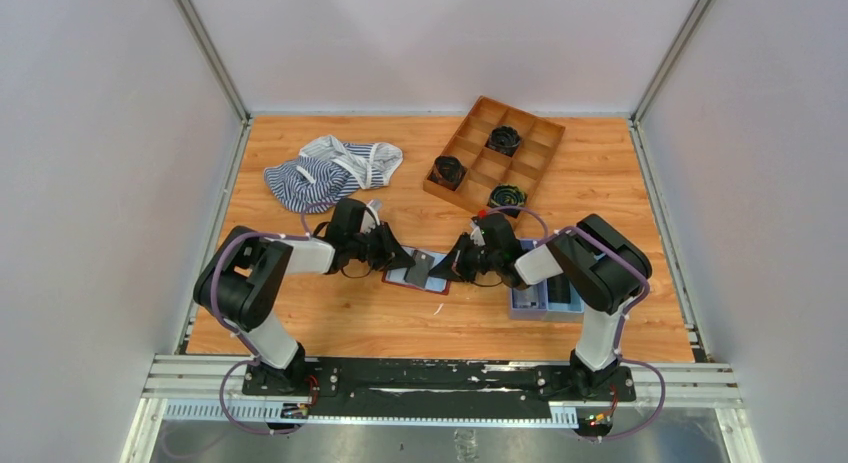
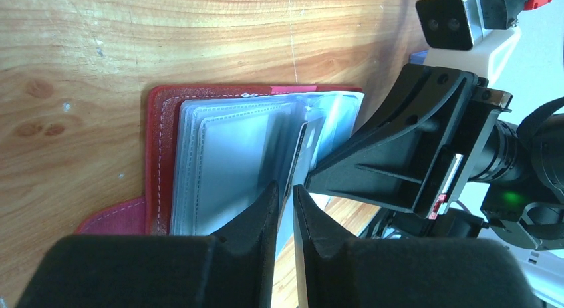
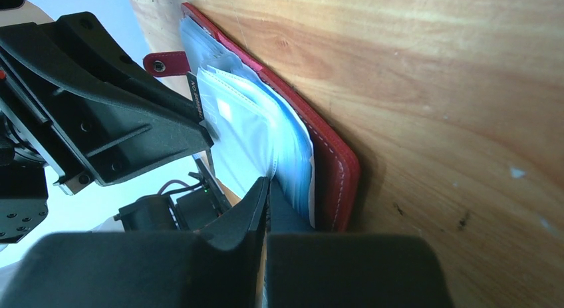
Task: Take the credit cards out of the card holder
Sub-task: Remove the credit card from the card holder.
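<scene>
Top external view puts the card holder [image 1: 416, 273] lying open on the table [image 1: 330, 318], in the middle and rather near, between the left gripper [image 1: 406, 257] and the right gripper [image 1: 452, 269], which meet over it from either side. On the left wrist view the left gripper's fingers stand a narrow gap apart just over the pale sleeves [image 2: 226, 161], and one credit card [image 2: 307, 145] rises on edge out of a pocket towards that gap; whether the pads touch it I cannot tell. The right gripper's fingers are pressed together at the sleeves' right edge, possibly nipping a leaf of plastic. The card looks thin, stiff and light, and probably slick against the glossy sleeve, so it should slide out along its own length if pinched on both flat faces near the exposed edge. The sleeves are floppy and the wallet is light, so it is likely to lift or drag unless the cover is held down.
</scene>
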{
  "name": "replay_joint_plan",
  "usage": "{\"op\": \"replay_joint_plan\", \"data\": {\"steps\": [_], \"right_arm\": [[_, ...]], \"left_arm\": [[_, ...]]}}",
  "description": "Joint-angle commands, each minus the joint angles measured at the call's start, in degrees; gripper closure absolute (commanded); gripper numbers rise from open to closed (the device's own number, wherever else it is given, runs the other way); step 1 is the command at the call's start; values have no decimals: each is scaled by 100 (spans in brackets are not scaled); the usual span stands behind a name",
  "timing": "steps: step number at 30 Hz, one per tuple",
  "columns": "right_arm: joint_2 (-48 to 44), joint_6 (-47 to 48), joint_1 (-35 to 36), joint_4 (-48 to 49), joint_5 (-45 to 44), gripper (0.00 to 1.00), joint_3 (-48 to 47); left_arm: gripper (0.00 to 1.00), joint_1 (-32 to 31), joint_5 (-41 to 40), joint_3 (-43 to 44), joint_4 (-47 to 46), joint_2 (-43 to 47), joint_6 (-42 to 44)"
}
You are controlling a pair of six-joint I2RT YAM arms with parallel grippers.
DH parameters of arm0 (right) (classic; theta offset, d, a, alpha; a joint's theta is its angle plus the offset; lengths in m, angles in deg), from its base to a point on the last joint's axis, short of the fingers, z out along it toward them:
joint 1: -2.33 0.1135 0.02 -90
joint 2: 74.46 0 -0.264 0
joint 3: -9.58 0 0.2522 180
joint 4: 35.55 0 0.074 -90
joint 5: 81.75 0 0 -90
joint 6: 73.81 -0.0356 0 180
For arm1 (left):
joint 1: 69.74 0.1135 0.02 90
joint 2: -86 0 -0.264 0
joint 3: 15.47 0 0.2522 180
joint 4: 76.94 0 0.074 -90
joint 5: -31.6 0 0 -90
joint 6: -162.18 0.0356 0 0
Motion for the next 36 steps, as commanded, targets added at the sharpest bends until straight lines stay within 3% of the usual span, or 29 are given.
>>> {"op": "replay_joint_plan", "data": {"steps": [1, 18, 22, 27, 31, 36], "right_arm": [[246, 110, 89, -398, -248, 100, 116], [315, 132, 45, -477, -290, 100, 192], [344, 132, 44, -477, -276, 100, 193], [336, 137, 43, -476, -271, 100, 185], [338, 132, 37, -477, -271, 100, 183], [354, 125, 35, -479, -258, 100, 143]], "left_arm": [[84, 35, 73, 8, -40, -29, -11], [77, 157, 54, -21, -98, 49, -78], [82, 158, 128, -29, -165, 35, -94], [100, 158, 206, -44, -258, -5, -131], [100, 158, 393, 4, -277, -70, -70], [89, 159, 646, 84, -268, -288, -5]]}}
